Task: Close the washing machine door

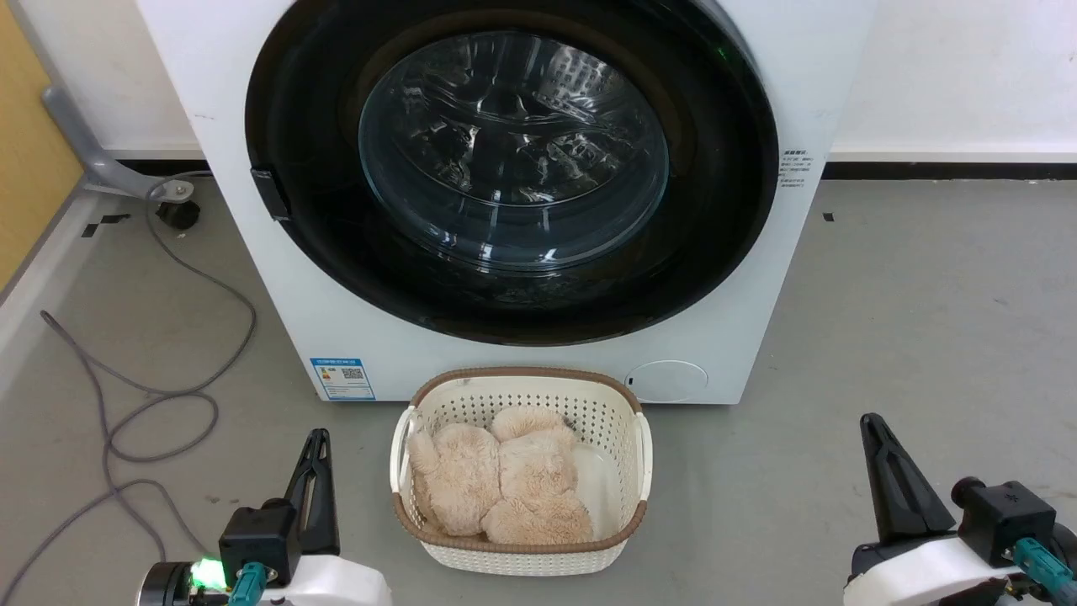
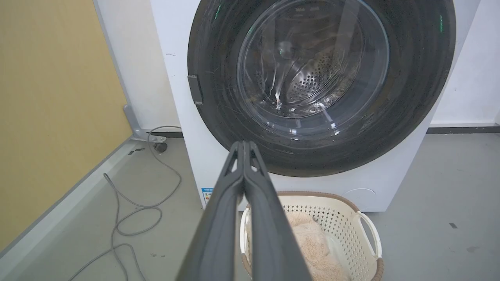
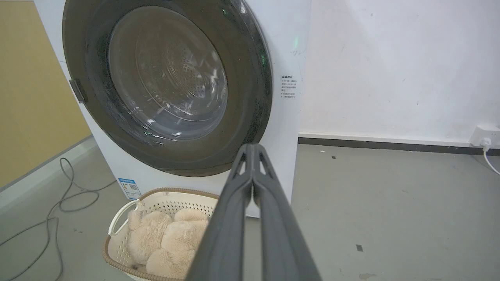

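Door: far centre, set in the front of the machine. Its black rim lies flat against the white panel in all three views, with no gap to be seen at the edge. It looks shut; whether the catch has clicked cannot be told.
Glass: a bulging clear bowl in the middle of the door, with the drum holes showing through it.
Tab: a small dark piece on the left edge of the rim, likely the catch or pull side. No hinge can be made out.
Left gripper: near left, well above the floor, fingers pressed together and holding nothing, well apart from the door.
Right gripper: near right, fingers pressed together and empty, also well apart from the door.
Basket: on the floor just in front of the machine, between the grippers, with a beige plush bundle in it.
Cable: grey, looped on the floor at the left.
Handling: the door is probably stiff and fairly heavy, swinging only on its hinge. The rim is glossy, so fingers would slide on it. The glass is the fragile part.
Where to press: best on the black rim at the left, near the tab, with closed fingers laid flat and kept off the glass. It calls for a push, not a grip.
Progress: the task seems done, or one firm press from done.
Risk: the basket stands in the way of a low reach, so a reach should go over it.
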Available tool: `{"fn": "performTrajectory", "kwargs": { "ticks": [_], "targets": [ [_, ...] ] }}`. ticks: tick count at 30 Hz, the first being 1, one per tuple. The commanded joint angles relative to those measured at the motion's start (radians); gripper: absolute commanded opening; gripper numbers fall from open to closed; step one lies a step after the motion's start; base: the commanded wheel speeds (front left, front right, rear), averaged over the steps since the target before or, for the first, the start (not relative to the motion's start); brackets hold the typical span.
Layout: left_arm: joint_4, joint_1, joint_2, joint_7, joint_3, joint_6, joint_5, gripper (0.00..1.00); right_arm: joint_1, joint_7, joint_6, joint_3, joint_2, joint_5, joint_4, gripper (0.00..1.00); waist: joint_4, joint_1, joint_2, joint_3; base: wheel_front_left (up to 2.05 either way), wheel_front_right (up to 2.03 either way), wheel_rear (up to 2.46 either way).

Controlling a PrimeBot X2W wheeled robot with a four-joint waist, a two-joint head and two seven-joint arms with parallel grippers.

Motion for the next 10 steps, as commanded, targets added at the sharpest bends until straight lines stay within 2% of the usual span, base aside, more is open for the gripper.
{"fn": "performTrajectory", "kwargs": {
  "ticks": [1,10],
  "targets": [
    [-0.006,-0.012,0.0,0.004,0.006,-0.005,0.009,0.0,-0.002,0.005,0.0,0.004,0.002,-0.01,-0.007,0.0,0.001,0.0,0.0,0.0,0.0,0.0,0.0],
    [-0.012,-0.015,-0.001,0.023,0.01,-0.015,0.011,0.0,-0.002,0.023,0.0,0.009,0.002,-0.017,-0.016,0.0,0.01,0.0,0.0,0.001,0.0,0.0,0.0]
  ]
}}
